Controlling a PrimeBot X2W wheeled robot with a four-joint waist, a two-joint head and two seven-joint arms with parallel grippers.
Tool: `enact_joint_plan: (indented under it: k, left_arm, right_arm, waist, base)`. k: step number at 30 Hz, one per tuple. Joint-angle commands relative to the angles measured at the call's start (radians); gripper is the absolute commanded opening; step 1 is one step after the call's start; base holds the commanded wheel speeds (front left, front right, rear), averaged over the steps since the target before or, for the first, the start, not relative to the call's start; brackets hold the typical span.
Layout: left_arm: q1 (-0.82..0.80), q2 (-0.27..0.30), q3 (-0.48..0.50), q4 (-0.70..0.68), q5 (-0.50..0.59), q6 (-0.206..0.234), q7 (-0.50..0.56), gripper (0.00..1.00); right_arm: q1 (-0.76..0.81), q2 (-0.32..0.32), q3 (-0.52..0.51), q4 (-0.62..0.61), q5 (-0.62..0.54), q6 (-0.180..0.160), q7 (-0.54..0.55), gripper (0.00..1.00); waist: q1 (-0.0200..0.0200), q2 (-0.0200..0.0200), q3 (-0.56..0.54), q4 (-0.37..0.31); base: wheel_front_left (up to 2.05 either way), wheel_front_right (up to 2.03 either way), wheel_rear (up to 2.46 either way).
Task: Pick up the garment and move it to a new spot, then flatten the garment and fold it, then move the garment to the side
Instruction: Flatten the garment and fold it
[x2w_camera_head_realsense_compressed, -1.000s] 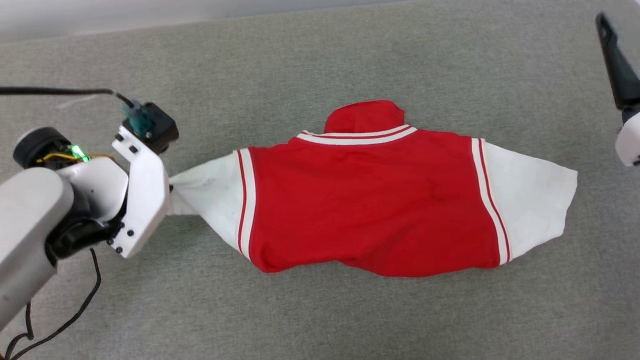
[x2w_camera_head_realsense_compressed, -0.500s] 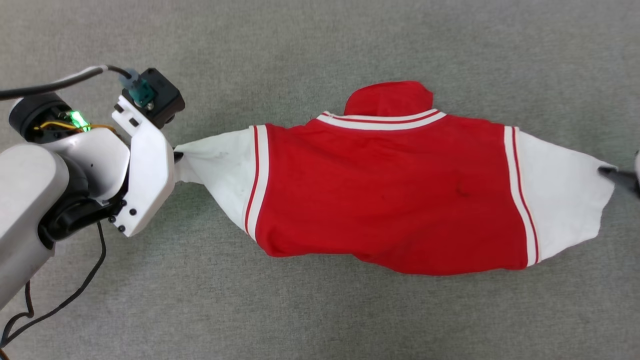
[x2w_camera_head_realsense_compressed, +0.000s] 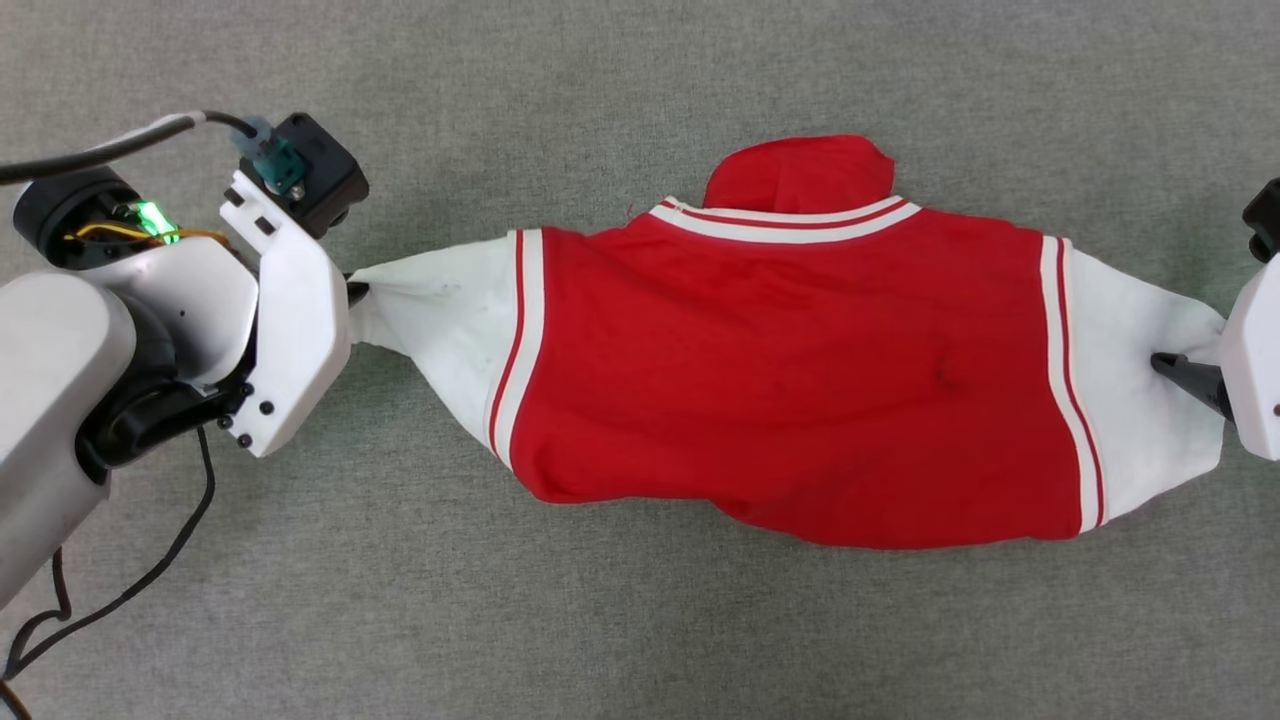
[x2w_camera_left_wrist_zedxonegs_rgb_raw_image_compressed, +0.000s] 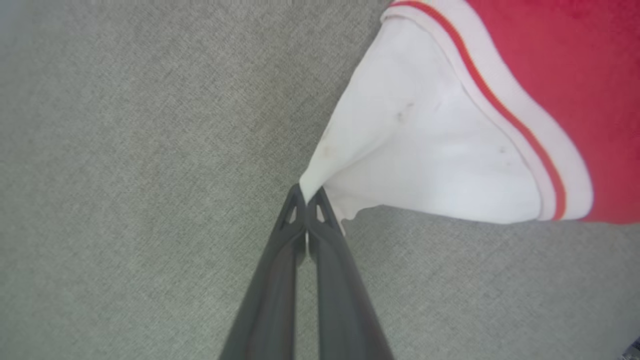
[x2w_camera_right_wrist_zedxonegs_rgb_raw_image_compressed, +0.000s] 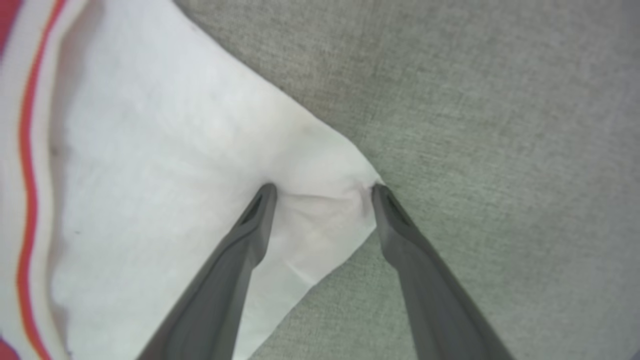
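The garment (x2w_camera_head_realsense_compressed: 790, 370), a red jersey with white sleeves and striped trim, lies spread across the grey surface. My left gripper (x2w_camera_head_realsense_compressed: 352, 293) is shut on the tip of its left white sleeve (x2w_camera_left_wrist_zedxonegs_rgb_raw_image_compressed: 420, 155), which is pulled to a point at the pinched fingertips (x2w_camera_left_wrist_zedxonegs_rgb_raw_image_compressed: 306, 197). My right gripper (x2w_camera_right_wrist_zedxonegs_rgb_raw_image_compressed: 322, 192) stands open, its two fingers pressed down on the corner of the right white sleeve (x2w_camera_right_wrist_zedxonegs_rgb_raw_image_compressed: 165, 175), one finger on the cloth and the other at its edge. In the head view a dark right finger (x2w_camera_head_realsense_compressed: 1185, 375) rests on that sleeve (x2w_camera_head_realsense_compressed: 1140, 400).
Grey carpet-like surface (x2w_camera_head_realsense_compressed: 640, 620) lies all around the garment. A black cable (x2w_camera_head_realsense_compressed: 120, 600) trails from my left arm at the lower left. A fold of red cloth (x2w_camera_head_realsense_compressed: 800, 170) sticks out above the collar trim.
The head camera has shifted. My right gripper came down from the upper right onto the right sleeve's corner. The left gripper kept its hold and the garment looks stretched wider.
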Motion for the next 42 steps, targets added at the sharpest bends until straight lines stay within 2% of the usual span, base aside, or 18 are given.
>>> enact_joint_plan:
  k: [1, 2, 8, 16, 17, 20, 29, 36, 42]
  left_arm:
    - [0.003, -0.004, -0.002, 0.006, 0.001, -0.002, -0.011, 0.0]
    - [0.007, -0.005, -0.003, 0.012, 0.002, -0.003, -0.02, 0.0]
    - [0.025, -0.017, 0.007, 0.03, 0.009, -0.003, -0.089, 0.0]
    - [0.021, 0.008, 0.047, -0.012, 0.025, 0.002, -0.193, 0.0]
    - [0.011, 0.018, 0.063, -0.035, 0.031, 0.007, -0.225, 0.0]
    - [-0.013, 0.024, 0.085, -0.051, 0.042, 0.015, -0.248, 0.0]
    - [-0.168, -0.011, 0.152, -0.018, 0.084, 0.015, -0.29, 0.0]
    - [-0.324, -0.076, 0.185, 0.083, 0.152, 0.014, -0.326, 0.0]
    - [-0.486, -0.13, 0.209, 0.195, 0.222, 0.006, -0.381, 0.0]
  right_arm:
    - [0.06, 0.065, 0.071, 0.026, 0.014, 0.006, -0.01, 0.29]
    - [0.043, 0.056, 0.065, 0.027, 0.014, 0.005, -0.03, 0.0]
    - [-0.025, -0.022, 0.041, -0.002, 0.007, 0.004, -0.149, 0.0]
    - [-0.061, -0.097, 0.024, -0.099, -0.007, 0.003, -0.336, 0.0]
    - [-0.082, -0.112, 0.008, -0.134, -0.016, 0.003, -0.4, 0.0]
    - [-0.114, -0.116, -0.016, -0.159, -0.031, 0.003, -0.458, 0.0]
    - [-0.281, -0.079, -0.083, -0.163, -0.128, 0.003, -0.528, 0.0]
    - [-0.488, 0.021, -0.084, -0.095, -0.217, 0.003, -0.499, 0.0]
    - [-0.701, 0.113, -0.088, 0.012, -0.339, 0.003, -0.53, 0.0]
  waist:
    - [0.0001, 0.0, -0.013, -0.004]
    - [0.0001, 0.0, -0.022, -0.006]
    - [0.0001, 0.0, -0.105, -0.007]
    - [0.0001, 0.0, -0.207, -0.011]
    - [0.0001, 0.0, -0.237, -0.014]
    - [0.0001, 0.0, -0.257, -0.013]
    - [0.0001, 0.0, -0.245, 0.001]
    - [0.0001, 0.0, -0.148, 0.004]
    - [0.0001, 0.0, -0.038, 0.01]
  base:
    - [0.0, 0.0, 0.0]
    - [0.0, 0.0, 0.0]
    - [0.0, 0.0, 0.0]
    - [0.0, 0.0, 0.0]
    - [0.0, 0.0, 0.0]
    - [0.0, 0.0, 0.0]
    - [0.0, 0.0, 0.0]
    - [0.0, 0.0, 0.0]
    - [0.0, 0.0, 0.0]
